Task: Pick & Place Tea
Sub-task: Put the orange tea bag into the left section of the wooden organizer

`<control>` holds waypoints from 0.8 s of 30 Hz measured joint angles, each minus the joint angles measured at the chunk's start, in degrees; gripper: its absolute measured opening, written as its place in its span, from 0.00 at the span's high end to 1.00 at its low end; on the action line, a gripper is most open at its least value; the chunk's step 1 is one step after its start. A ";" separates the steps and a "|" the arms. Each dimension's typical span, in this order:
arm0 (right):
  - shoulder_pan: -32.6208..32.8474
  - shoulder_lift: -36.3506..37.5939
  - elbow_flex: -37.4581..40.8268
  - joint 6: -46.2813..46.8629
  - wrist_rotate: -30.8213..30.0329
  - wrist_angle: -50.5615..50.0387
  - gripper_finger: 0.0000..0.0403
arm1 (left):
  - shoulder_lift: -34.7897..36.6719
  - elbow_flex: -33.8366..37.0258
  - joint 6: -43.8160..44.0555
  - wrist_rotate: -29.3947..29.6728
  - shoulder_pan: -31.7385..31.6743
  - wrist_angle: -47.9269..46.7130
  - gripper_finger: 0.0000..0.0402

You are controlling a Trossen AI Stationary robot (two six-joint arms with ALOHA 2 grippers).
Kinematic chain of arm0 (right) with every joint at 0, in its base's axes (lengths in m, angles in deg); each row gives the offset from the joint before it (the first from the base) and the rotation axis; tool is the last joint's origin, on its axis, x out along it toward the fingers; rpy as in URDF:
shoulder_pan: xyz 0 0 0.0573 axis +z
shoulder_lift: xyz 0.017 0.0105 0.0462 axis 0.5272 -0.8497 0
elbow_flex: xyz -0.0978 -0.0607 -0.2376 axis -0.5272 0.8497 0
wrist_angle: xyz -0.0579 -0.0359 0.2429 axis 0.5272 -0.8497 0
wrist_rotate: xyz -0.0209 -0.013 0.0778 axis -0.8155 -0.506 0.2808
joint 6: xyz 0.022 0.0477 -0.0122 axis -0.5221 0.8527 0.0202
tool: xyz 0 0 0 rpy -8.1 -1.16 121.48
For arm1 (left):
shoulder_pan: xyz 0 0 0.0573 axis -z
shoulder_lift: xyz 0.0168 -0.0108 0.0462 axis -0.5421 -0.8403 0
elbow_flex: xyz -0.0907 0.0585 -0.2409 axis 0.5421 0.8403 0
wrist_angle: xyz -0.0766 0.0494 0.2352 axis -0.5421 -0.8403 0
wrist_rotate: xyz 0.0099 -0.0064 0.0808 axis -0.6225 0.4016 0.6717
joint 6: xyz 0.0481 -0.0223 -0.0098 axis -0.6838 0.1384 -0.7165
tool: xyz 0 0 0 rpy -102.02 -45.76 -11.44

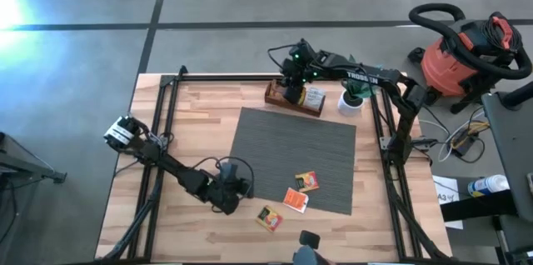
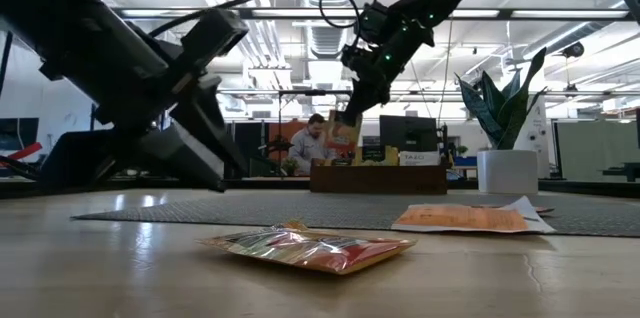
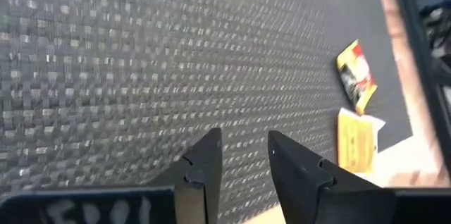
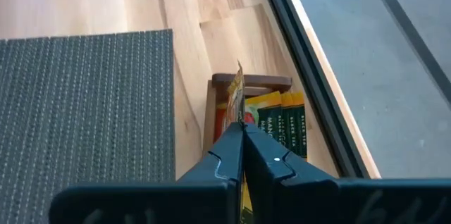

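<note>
My right gripper (image 4: 243, 136) is shut on an orange-red and yellow tea sachet (image 4: 238, 101), over the long brown wooden tray (image 1: 293, 97) at the table's far edge. In the low view this sachet (image 2: 343, 135) hangs over the tray (image 2: 375, 178). Yellow and green sachets (image 4: 282, 118) stand in the tray. Two more sachets (image 1: 306, 181) (image 1: 295, 200) lie flat on the grey ribbed mat (image 1: 291, 152), and a third (image 1: 269, 217) lies on the wood near the front. My left gripper (image 3: 243, 143) is open, low over the mat's near-left part (image 1: 237, 183), and touches nothing. My right gripper pinches the sachet between its two fingers at its upper edge (image 4: 241, 122), coming from above and pointing down. The sachet hangs edge-on below the fingers (image 2: 357, 93), upright, its lower end at the tray; whether it touches the tray I cannot tell.
A white pot with a green plant (image 1: 353, 98) stands just right of the tray. A black frame rail (image 1: 250, 79) runs along the table's far edge. A red shop vacuum (image 1: 462, 52) sits on the floor beyond the table's right side. A person (image 2: 305, 146) sits far behind.
</note>
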 joint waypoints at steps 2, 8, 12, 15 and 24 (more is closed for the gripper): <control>-0.07 0.00 0.52 -0.56 0.01 0.26 0.98 | 0.02 -0.15 0.00 1.61 0.00 0.00 0.73; -0.16 -1.13 1.14 -0.45 -0.04 3.89 0.98 | 0.03 -0.19 0.00 2.81 0.00 0.04 0.73; -0.18 -2.63 0.78 -0.34 -0.09 4.29 0.98 | 0.07 -0.19 -0.02 2.90 0.00 0.05 0.73; -0.18 -3.50 0.69 -0.29 -0.43 4.26 0.98 | 0.07 -0.19 -0.02 3.09 0.00 0.06 0.73; -0.16 -6.92 0.53 -0.28 -0.04 1.83 0.98 | 0.07 -0.12 -0.04 3.07 0.00 0.00 0.73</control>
